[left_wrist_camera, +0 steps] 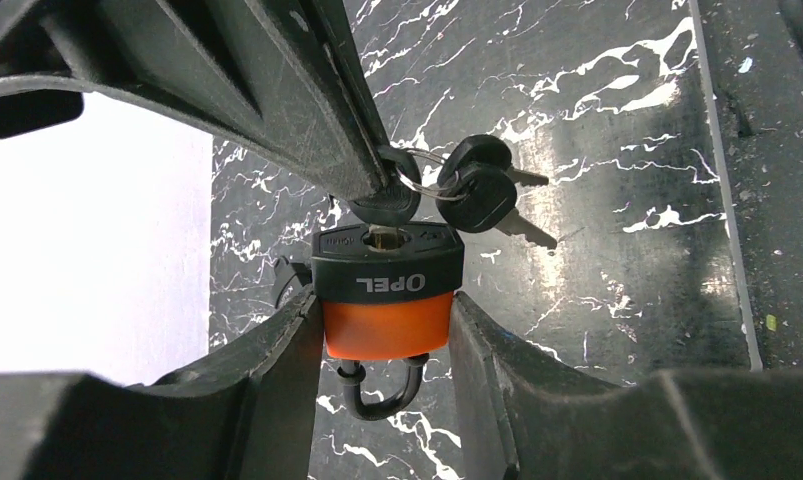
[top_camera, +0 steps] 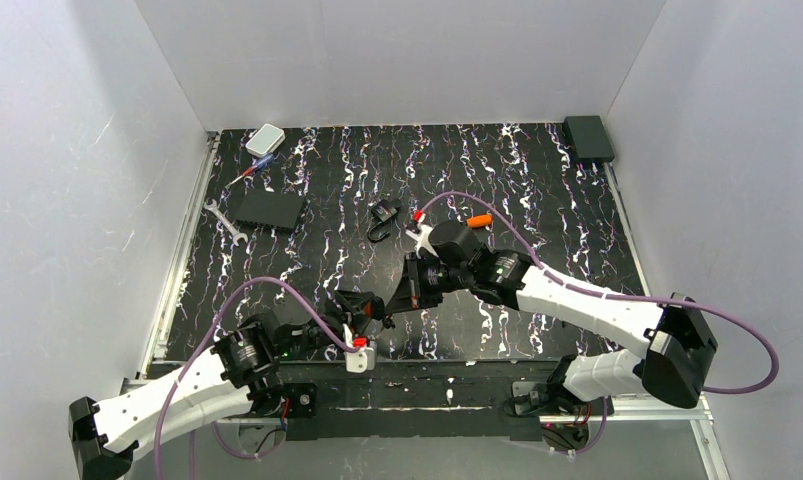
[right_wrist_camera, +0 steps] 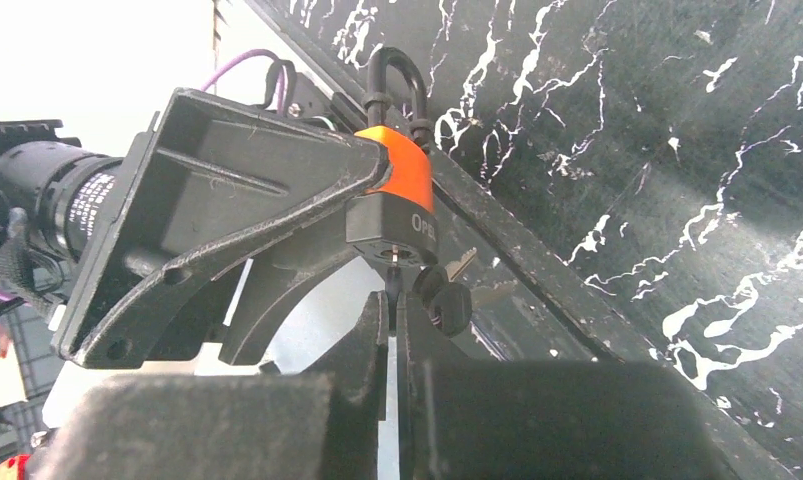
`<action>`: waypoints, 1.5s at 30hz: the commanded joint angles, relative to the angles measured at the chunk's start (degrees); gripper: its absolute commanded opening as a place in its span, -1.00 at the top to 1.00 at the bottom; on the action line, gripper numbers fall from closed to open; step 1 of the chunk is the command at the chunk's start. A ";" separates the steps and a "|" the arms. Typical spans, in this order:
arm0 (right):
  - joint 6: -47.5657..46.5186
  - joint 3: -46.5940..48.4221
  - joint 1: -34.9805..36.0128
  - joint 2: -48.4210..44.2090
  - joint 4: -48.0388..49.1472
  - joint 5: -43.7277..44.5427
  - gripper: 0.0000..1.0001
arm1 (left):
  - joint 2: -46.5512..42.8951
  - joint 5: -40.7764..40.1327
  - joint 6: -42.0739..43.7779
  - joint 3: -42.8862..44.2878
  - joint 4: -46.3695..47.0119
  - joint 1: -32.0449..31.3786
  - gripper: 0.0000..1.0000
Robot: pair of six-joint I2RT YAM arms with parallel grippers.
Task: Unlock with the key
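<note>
The small orange padlock (left_wrist_camera: 387, 320) with a black "OPEL" cap is held off the table, and my left gripper (left_wrist_camera: 385, 305) is shut on its sides. Its black shackle (left_wrist_camera: 382, 395) points away from the right gripper, both legs in the body. My right gripper (right_wrist_camera: 391, 300) is shut on the black head of the key (right_wrist_camera: 391, 280), whose pale blade enters the keyhole in the cap. The key (left_wrist_camera: 389, 205) shows in the left wrist view just under the right fingers (left_wrist_camera: 307, 110). Two spare keys (left_wrist_camera: 482, 195) hang from its ring. Both grippers meet near the table's front (top_camera: 382, 300).
At the back left lie a white box (top_camera: 265, 138), a thin screwdriver (top_camera: 249, 172), a silver wrench (top_camera: 222, 220) and a flat black box (top_camera: 267, 208). A small black object (top_camera: 383, 218) and an orange piece (top_camera: 479, 220) lie mid-table. Another black box (top_camera: 588, 137) sits back right.
</note>
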 commanded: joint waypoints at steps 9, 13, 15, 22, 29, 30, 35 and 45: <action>5.93 -3.38 -1.52 -1.41 14.61 3.57 0.97 | -1.40 6.89 0.03 2.43 10.96 -1.13 1.00; 2.17 -1.55 -1.62 -1.46 12.16 4.11 0.97 | -1.26 6.80 0.03 2.43 10.96 -1.15 1.00; -3.22 0.88 -1.64 -1.42 9.76 3.22 0.74 | -1.21 6.80 -0.04 2.43 10.90 -1.14 1.00; -22.34 8.99 -1.62 -3.38 -1.59 3.61 -0.32 | -0.09 7.06 -0.14 2.52 10.88 -1.13 1.00; -29.05 13.70 -1.54 -2.10 -7.66 -2.14 -0.42 | 0.35 6.67 -0.06 2.43 10.79 -1.13 1.00; -29.73 14.27 -1.53 -1.81 -9.07 -1.97 -0.42 | 0.43 6.64 0.01 2.43 10.71 -1.13 1.00; -31.20 16.84 -1.33 -1.37 -13.58 -1.82 -0.42 | 0.56 6.16 0.12 2.54 10.44 -1.13 1.00; -28.51 12.07 1.88 -1.11 -9.92 -0.17 -0.42 | 0.41 5.04 -0.30 2.73 10.35 -1.13 1.00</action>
